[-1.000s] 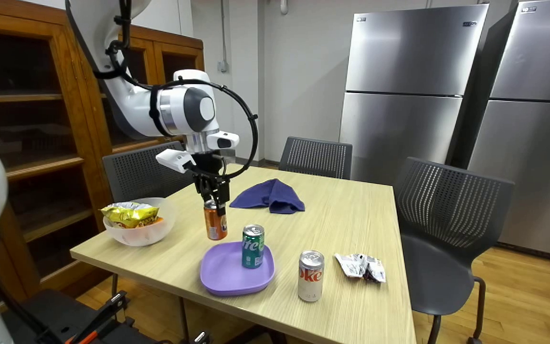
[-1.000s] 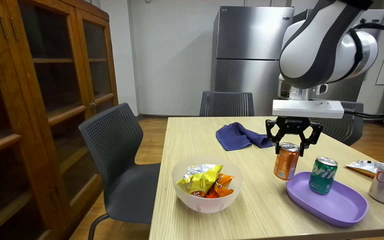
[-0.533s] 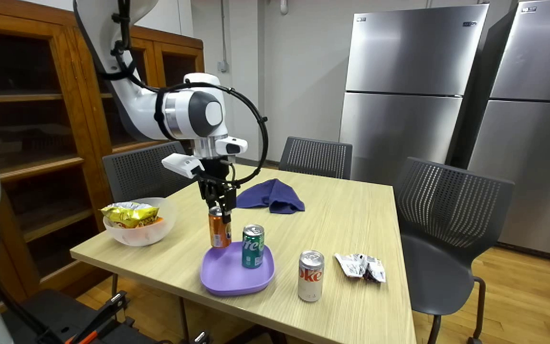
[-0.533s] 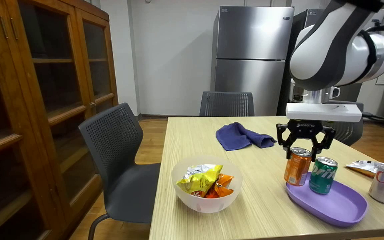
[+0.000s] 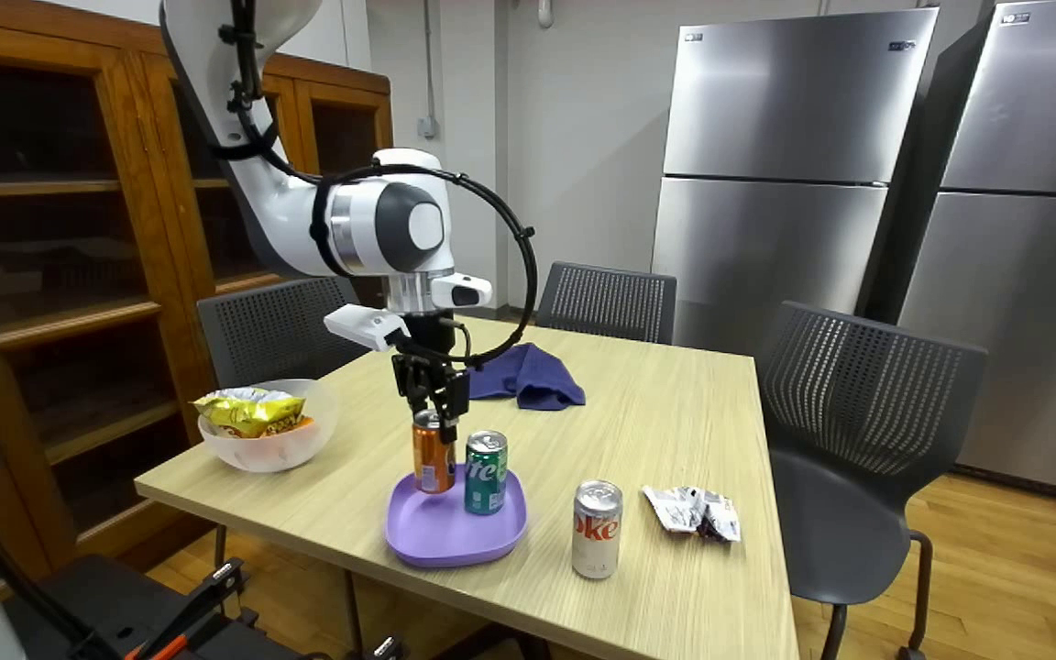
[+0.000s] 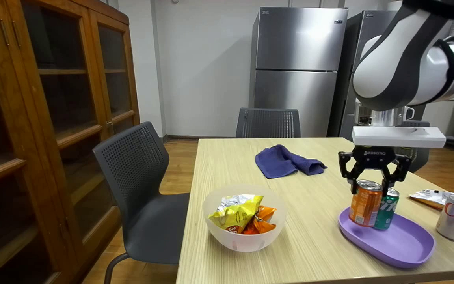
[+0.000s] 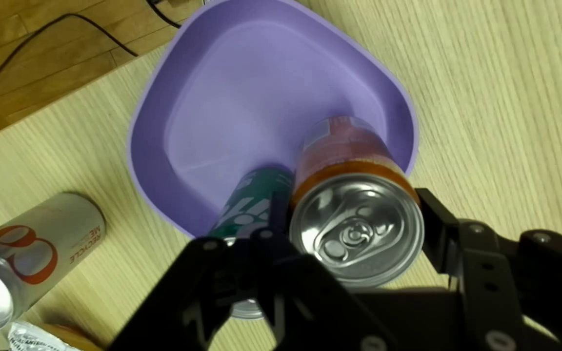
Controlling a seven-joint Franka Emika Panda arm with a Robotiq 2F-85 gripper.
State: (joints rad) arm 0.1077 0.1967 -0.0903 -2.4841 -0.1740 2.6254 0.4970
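An orange soda can (image 6: 364, 207) is pinched upright between the black fingers of my gripper (image 6: 369, 188), one on either side near its top. In the wrist view its silver lid (image 7: 356, 231) fills the space between the pads. The can is over the purple plate (image 5: 441, 550), towards its back left in an exterior view; I cannot tell whether its base touches. A green Sprite can (image 5: 486, 472) stands upright on the plate close beside it. In the wrist view, one finger partly hides the green can (image 7: 247, 202).
A silver Diet Coke can (image 5: 597, 532) and a crumpled foil packet (image 5: 695, 513) lie beyond the plate. A frosted bowl (image 6: 246, 245) holds yellow and orange snack bags. A navy cloth (image 6: 280, 161) lies farther back. Chairs surround the table (image 6: 227, 173).
My gripper has moved right and down in both exterior views, carrying the orange can from beside the plate to over it, close to the green can. The other items have stayed put.
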